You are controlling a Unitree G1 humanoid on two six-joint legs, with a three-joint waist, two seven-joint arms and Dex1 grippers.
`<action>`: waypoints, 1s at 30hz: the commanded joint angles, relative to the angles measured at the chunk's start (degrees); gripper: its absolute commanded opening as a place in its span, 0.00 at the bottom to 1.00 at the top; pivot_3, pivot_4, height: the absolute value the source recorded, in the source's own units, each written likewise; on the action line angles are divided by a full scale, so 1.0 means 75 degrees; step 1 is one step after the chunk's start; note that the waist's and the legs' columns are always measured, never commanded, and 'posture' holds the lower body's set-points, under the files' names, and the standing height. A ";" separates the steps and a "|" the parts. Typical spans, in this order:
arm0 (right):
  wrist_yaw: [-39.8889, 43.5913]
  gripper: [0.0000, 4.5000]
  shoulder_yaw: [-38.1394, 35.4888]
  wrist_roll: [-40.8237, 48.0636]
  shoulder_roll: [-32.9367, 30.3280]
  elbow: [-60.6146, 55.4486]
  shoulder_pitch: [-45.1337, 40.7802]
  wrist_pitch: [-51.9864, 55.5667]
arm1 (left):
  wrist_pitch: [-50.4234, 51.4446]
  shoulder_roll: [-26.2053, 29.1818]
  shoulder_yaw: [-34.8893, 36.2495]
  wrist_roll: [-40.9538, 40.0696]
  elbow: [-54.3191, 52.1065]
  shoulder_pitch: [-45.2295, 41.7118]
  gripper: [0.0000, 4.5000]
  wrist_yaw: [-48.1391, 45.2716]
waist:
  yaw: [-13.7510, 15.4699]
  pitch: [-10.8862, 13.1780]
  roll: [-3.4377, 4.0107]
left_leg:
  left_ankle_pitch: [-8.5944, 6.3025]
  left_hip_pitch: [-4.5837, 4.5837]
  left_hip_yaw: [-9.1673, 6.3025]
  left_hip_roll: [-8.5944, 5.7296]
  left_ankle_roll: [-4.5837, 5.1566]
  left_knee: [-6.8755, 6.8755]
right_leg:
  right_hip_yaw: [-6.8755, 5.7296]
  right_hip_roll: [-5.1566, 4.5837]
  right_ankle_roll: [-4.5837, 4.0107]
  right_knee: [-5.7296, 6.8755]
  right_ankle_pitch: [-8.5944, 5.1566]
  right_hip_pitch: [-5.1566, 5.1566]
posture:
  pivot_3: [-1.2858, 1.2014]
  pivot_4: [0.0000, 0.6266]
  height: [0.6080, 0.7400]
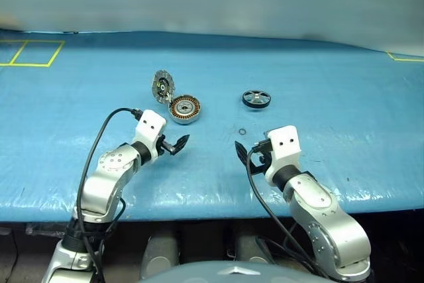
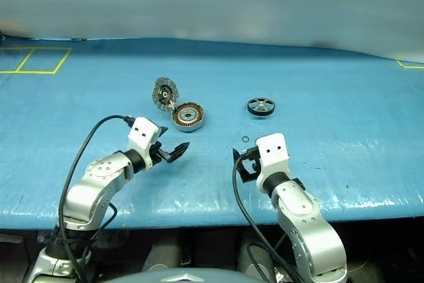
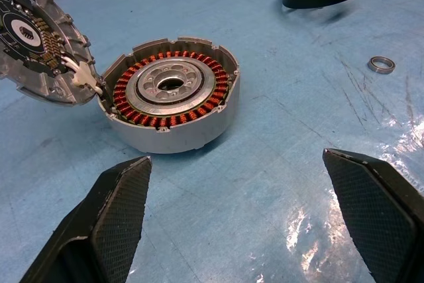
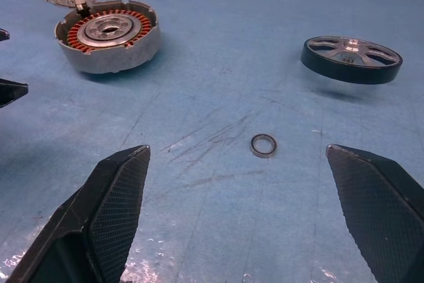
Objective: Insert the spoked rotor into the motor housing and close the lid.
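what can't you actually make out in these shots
- Lid: cut off by the picture's edge in both wrist views; its outer face is turned away in all views.
- Small metal ring: too small in the head views to show any detail.
- Spoked rotor: its underside faces the blue table, hidden.
- Motor housing: its far outer wall is hidden behind itself.

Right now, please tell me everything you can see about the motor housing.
The motor housing is a small round cup of grey metal. Inside, a ring of copper-coloured windings surrounds a silver centre with a hole in the middle. It sits flat on the blue table cover, open side up. Its lid is swung open and stands tilted up at one edge, joined there by a hinge, inner face showing. Nothing else touches it. The left gripper is open, in front of the housing and apart from it.
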 commanded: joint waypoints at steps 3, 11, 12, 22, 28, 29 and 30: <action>-0.0032 1.00 0.0012 -0.0025 0.0027 -0.0142 -0.0023 -0.0104 | -0.0001 0.0028 0.0019 -0.0021 -0.0173 -0.0110 1.00 -0.0014 | 0.0001 0.0000 0.0000 | 0.0000 0.0000 0.0000 0.0000 0.0000 0.0000 | 0.0000 0.0000 0.0000 0.0000 0.0000 0.0000 | 0.52 0.24 1.00; -0.0034 1.00 0.0048 -0.0037 0.0039 -0.0132 -0.0036 -0.0103 | 0.0046 0.0023 -0.0008 -0.0018 -0.0196 -0.0117 1.00 -0.0013 | 0.0000 0.0000 0.0000 | 0.0000 0.0000 0.0000 0.0000 0.0000 0.0000 | 0.0000 0.0000 0.0000 0.0000 0.0000 0.0000 | 0.52 0.24 1.00; -0.0035 1.00 0.0052 -0.0039 0.0038 -0.0128 -0.0038 -0.0103 | 0.0048 0.0023 -0.0008 -0.0020 -0.0198 -0.0117 1.00 -0.0014 | 0.0000 0.0000 0.0000 | 0.0000 0.0000 0.0000 0.0000 0.0000 0.0000 | 0.0000 0.0000 0.0000 0.0000 0.0000 0.0000 | 0.52 0.24 1.00; -0.0039 1.00 0.0076 -0.0054 0.0040 -0.0121 -0.0063 -0.0121 | 0.0060 0.0023 -0.0014 -0.0032 -0.0205 -0.0128 1.00 -0.0027 | 0.0000 0.0000 0.0000 | 0.0000 0.0000 0.0000 0.0000 0.0000 0.0000 | 0.0000 0.0000 0.0000 0.0000 0.0000 0.0000 | 0.52 0.24 1.00; -0.0056 1.00 0.0110 -0.0058 0.0068 -0.0099 -0.0078 -0.0128 | 0.0093 0.0029 -0.0017 -0.0076 -0.0184 -0.0180 1.00 -0.0086 | 0.0001 0.0000 0.0000 | 0.0000 0.0000 0.0000 0.0000 0.0000 0.0000 | 0.0000 0.0000 0.0000 0.0000 0.0000 0.0000 | 0.52 0.24 1.00; -0.0058 1.00 0.0122 -0.0058 0.0074 -0.0098 -0.0076 -0.0129 | 0.0100 0.0035 -0.0016 -0.0072 -0.0187 -0.0179 1.00 -0.0084 | 0.0000 0.0000 0.0000 | 0.0000 0.0000 0.0000 0.0000 0.0000 0.0000 | 0.0000 0.0000 0.0000 0.0000 0.0000 0.0000 | 0.52 0.24 1.00; -0.0058 1.00 0.0132 -0.0060 0.0077 -0.0097 -0.0074 -0.0129 | 0.0110 0.0036 -0.0012 -0.0075 -0.0192 -0.0175 1.00 -0.0083 | 0.0000 0.0000 0.0000 | 0.0000 0.0000 0.0000 0.0000 0.0000 0.0000 | 0.0000 0.0000 0.0000 0.0000 0.0000 0.0000 | 0.52 0.24 1.00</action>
